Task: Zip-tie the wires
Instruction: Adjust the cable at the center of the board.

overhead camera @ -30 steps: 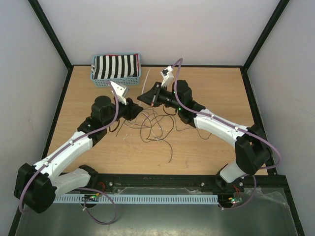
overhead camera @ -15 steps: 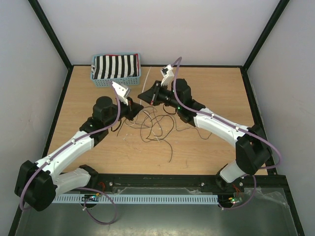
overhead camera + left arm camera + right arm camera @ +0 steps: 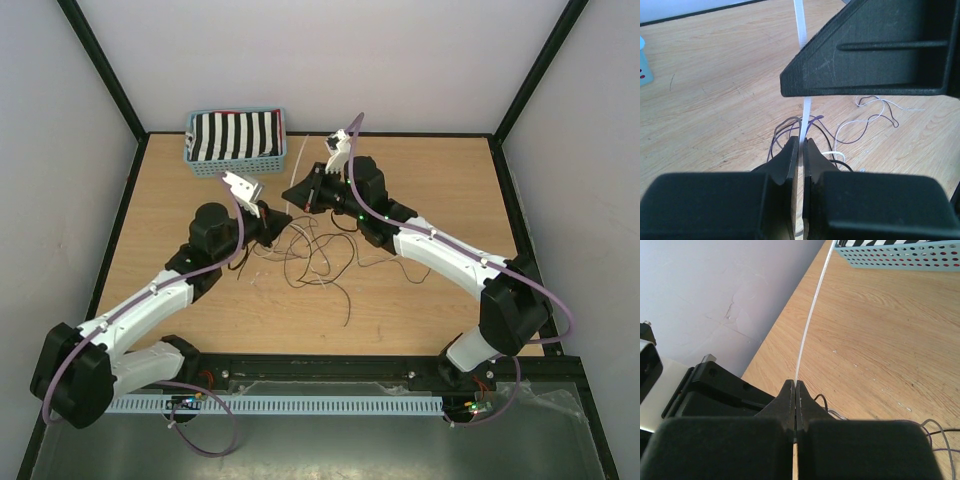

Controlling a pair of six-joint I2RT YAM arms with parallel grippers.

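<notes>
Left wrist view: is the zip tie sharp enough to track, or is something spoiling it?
Left wrist: zip tie crisp against the table, near fingers dark and soft, the right gripper masks a stretch. Right wrist: crisp too. Top external: barely a hairline.

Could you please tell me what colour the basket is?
The basket is light blue, clearest in the top view.

Left arm [image 3: 150, 296] and right arm [image 3: 450, 260]: white shells, black joints, a purple cable [image 3: 568, 312] along each. Left gripper [image 3: 801, 148] and right gripper [image 3: 794, 390] are matte black.
</notes>
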